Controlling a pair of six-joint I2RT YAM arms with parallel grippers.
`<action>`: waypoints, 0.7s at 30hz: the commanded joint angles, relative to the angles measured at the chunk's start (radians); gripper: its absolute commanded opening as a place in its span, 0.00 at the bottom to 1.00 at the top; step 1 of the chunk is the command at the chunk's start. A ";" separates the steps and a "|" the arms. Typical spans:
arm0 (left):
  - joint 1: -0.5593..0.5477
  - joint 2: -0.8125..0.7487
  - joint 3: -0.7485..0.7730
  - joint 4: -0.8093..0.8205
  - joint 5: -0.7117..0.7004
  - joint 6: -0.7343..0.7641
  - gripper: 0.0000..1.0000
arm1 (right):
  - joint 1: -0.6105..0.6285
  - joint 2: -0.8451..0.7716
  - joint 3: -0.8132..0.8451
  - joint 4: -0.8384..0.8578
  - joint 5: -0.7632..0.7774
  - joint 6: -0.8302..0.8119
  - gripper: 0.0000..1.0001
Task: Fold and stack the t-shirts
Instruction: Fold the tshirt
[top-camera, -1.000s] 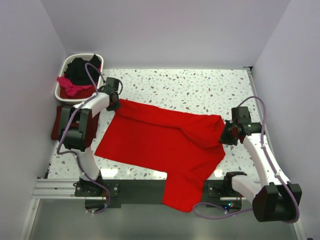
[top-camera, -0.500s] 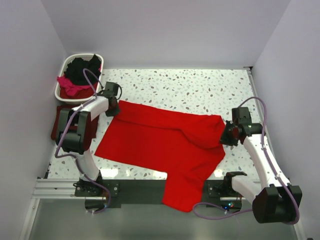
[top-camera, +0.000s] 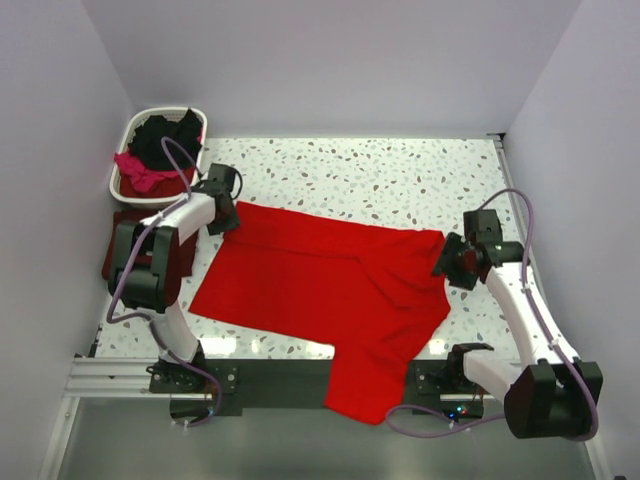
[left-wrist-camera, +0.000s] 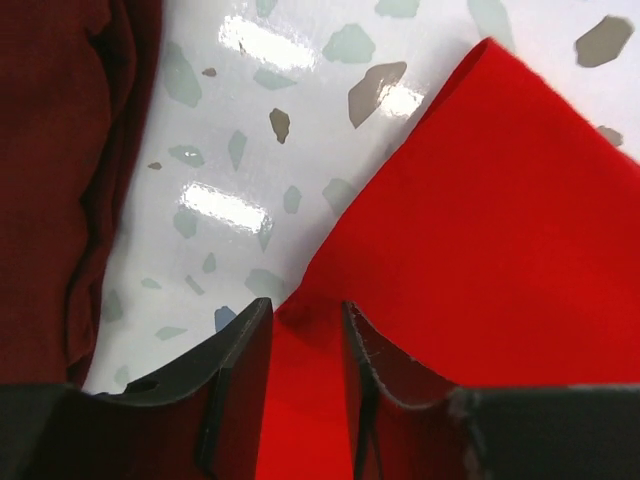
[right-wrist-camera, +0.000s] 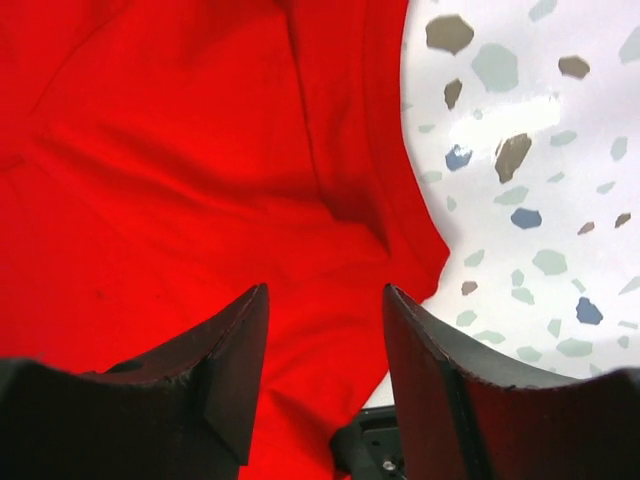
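Speckled white terrazzo tabletop (top-camera: 400, 175), boxed in by plain pale walls (top-camera: 330, 60) on three sides. The bright red t-shirt (top-camera: 320, 290) is spread across the middle, its bottom part hanging over the near edge.

Left gripper (left-wrist-camera: 305, 315) sits at the shirt's far-left corner with only a narrow gap between its fingers. The red edge runs into that gap, but it doesn't look pinched. Right gripper (right-wrist-camera: 325, 295) is spread wider, hovering over the shirt's right edge and holding nothing.

Count: two grippers, five shirts, one white basket (top-camera: 122, 150). That's one red, one dark maroon shirt (top-camera: 115, 250) lying at the tabletop's left edge, plus a black one, a pink one and a dark red one in the basket at the far-left corner.
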 joint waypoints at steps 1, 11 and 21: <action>0.010 -0.104 0.029 0.006 -0.031 -0.002 0.44 | -0.024 0.064 0.073 0.135 0.025 0.013 0.53; 0.002 0.034 0.166 0.089 0.088 0.094 0.34 | -0.142 0.352 0.070 0.635 -0.173 0.127 0.44; 0.002 0.188 0.232 0.118 0.104 0.090 0.19 | -0.204 0.576 0.077 0.872 -0.213 0.205 0.41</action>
